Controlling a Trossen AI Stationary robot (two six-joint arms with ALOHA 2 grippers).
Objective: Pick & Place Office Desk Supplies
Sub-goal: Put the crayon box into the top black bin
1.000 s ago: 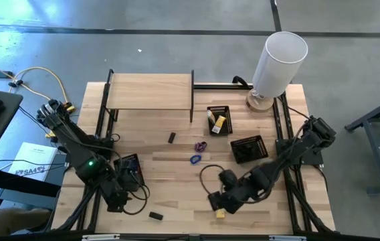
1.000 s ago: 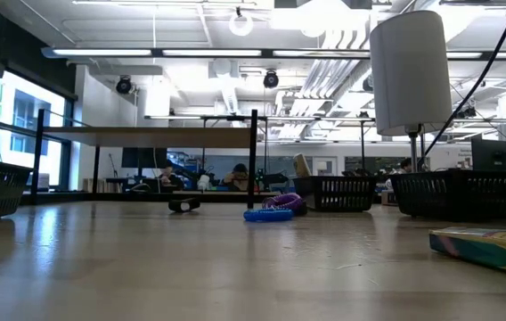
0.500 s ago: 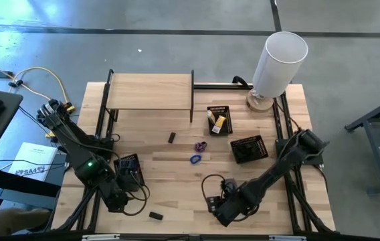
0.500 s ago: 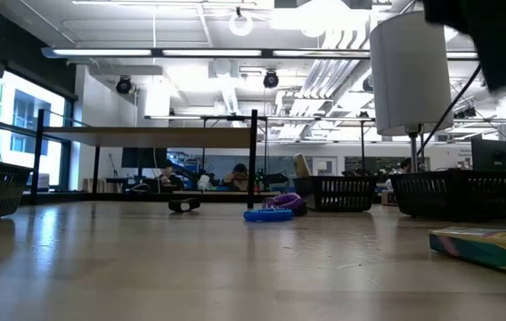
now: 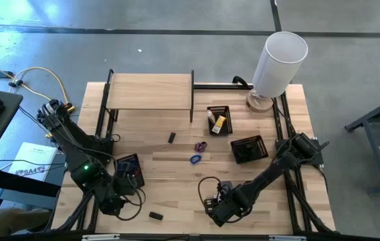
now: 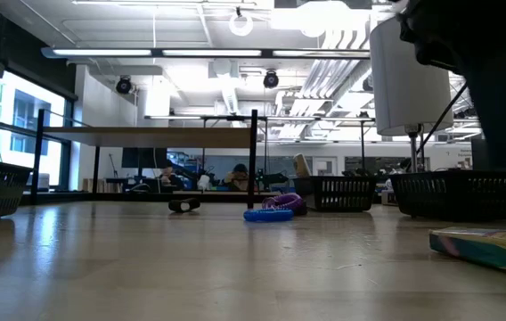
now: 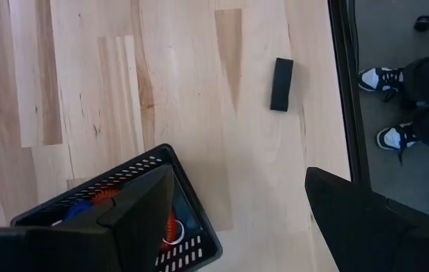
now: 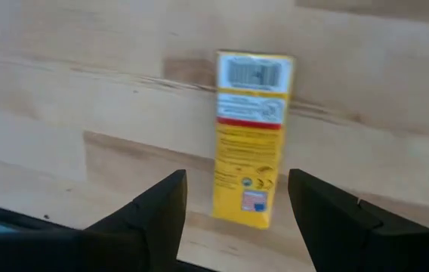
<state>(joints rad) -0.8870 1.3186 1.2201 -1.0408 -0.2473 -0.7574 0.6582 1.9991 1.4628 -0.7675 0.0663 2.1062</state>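
A yellow packet lies flat on the table near its front edge and also shows in the low view. My right gripper hangs over it, open, one finger on either side and apart from it; in the high view the gripper hides the packet. My left gripper is open at the front left, above the edge of a black mesh tray holding red and blue loops. A small black block lies on the wood beyond it.
Mid-table lie a second black block, a purple loop and a blue loop. Two more mesh trays stand to the right. A wooden shelf and a tall white cylinder stand at the back. A person's shoes show past the table edge.
My right gripper has come down toward the yellow packet, drifting a little toward the near and left edges and rolling at the wrist; it now covers the packet in the high view. In the low view the arm has come in from the upper right. The packet has not moved.
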